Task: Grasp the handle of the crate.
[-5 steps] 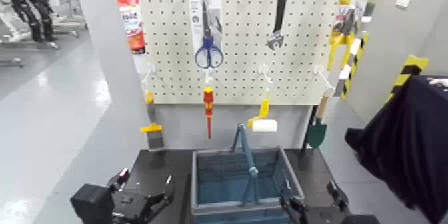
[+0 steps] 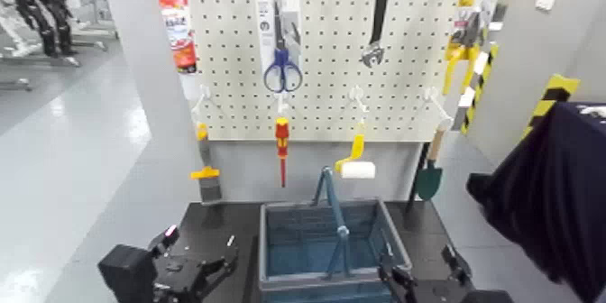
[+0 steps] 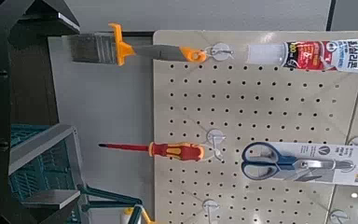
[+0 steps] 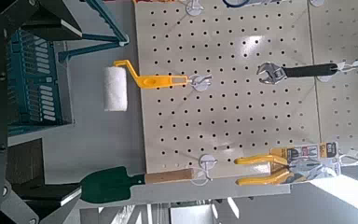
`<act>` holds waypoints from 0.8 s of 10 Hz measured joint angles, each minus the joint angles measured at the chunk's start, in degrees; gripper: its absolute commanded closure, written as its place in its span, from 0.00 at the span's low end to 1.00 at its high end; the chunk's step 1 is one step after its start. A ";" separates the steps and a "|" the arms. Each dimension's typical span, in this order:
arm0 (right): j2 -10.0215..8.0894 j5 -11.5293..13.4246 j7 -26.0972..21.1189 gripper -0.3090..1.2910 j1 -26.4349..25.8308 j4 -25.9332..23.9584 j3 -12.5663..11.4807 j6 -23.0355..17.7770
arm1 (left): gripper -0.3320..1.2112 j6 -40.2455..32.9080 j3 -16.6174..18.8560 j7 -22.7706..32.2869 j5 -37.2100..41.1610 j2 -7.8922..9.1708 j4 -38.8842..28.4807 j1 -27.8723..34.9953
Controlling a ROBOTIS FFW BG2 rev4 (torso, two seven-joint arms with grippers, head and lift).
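Observation:
The blue-grey slotted crate stands on the black table, low in the middle of the head view. Its handle, a thin blue-grey hoop, stands upright across it. My left gripper is low beside the crate's left side, open and holding nothing. My right gripper is by the crate's right front corner, with its fingers apart and empty. Neither touches the handle. The left wrist view shows the crate's corner and the handle's foot. The crate also shows in the right wrist view.
A pegboard behind the table carries scissors, a wrench, a red-and-yellow screwdriver, a yellow paint roller, a trowel, a scraper and pliers. A dark cloth-covered shape stands at the right.
My left gripper has edged slightly forward and toward the crate. The right gripper, the crate and the handle have not moved.

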 measured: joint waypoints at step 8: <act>0.05 -0.46 0.02 0.28 0.00 0.43 0.08 -0.57 | 0.27 16.10 -1.93 -4.09 29.15 3.14 3.94 -11.96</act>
